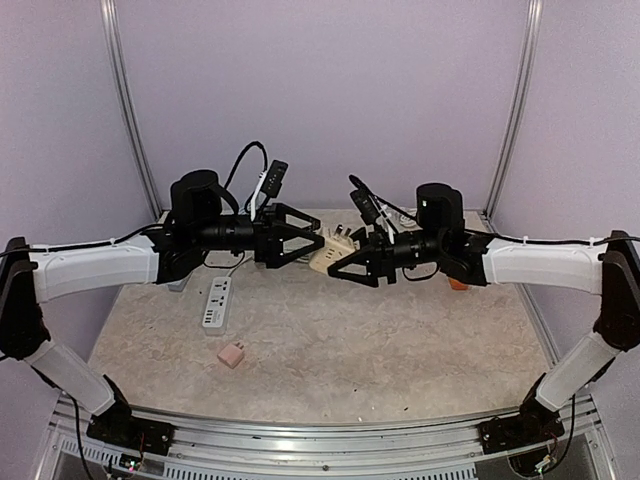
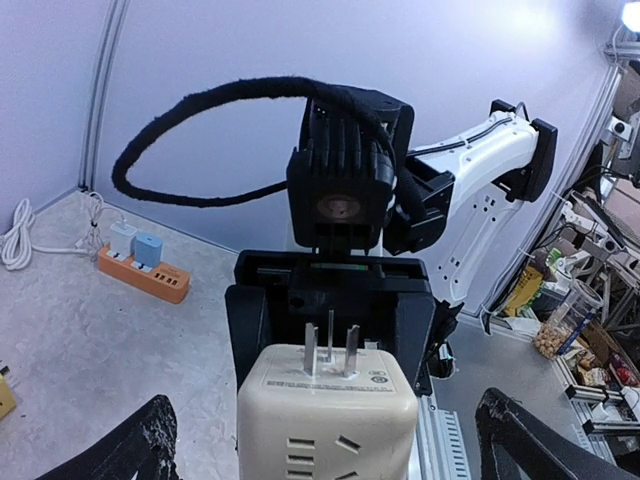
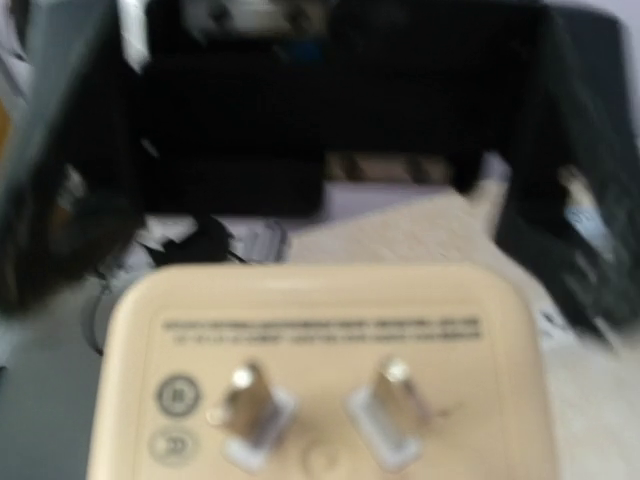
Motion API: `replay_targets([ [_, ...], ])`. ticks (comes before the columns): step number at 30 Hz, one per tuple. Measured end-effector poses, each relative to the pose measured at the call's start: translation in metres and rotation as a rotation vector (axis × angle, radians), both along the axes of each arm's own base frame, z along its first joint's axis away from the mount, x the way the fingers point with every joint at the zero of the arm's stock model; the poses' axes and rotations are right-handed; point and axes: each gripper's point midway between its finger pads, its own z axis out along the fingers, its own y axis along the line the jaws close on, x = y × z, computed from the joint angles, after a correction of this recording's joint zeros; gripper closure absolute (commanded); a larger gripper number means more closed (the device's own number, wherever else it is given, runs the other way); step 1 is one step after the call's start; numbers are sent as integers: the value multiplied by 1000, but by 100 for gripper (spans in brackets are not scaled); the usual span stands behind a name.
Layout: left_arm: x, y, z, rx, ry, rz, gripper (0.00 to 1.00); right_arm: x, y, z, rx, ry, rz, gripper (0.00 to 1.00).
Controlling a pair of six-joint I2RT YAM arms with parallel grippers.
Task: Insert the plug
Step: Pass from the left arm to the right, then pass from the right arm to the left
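Boxy cream plastic plug [image 2: 328, 415], flat metal prongs; left gripper [image 1: 316, 240] spread wide, right gripper [image 1: 345, 258] apparently clamped on it, blurry.

Cream plastic plug adapter [image 1: 335, 252] up over marbled table [image 1: 400, 340], centre-back. White plastic power strip [image 1: 216, 303] lies left; small pink cube charger [image 1: 231, 354] just before it.

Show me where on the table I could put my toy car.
The wide bare tabletop in front, right of the pink plug. The back is crowded: white power strip, orange power strip, and left gripper and right gripper at the cream plug.
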Motion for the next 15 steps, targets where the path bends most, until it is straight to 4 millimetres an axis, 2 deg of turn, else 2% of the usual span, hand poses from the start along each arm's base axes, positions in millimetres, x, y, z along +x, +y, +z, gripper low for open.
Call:
replay_targets([
  [4,5,25,5,36,19,60,1,8,-6,-11,-137,-37,-69,97],
  [7,2,36,11,70,10,78,1,9,-14,-20,-243,-57,-102,98],
  [11,-9,36,6,131,-5,53,1,7,-25,-35,-355,-57,-108,100],
  [15,-22,25,-4,210,-4,-4,1,-5,-35,-54,-440,-30,-75,100],
])
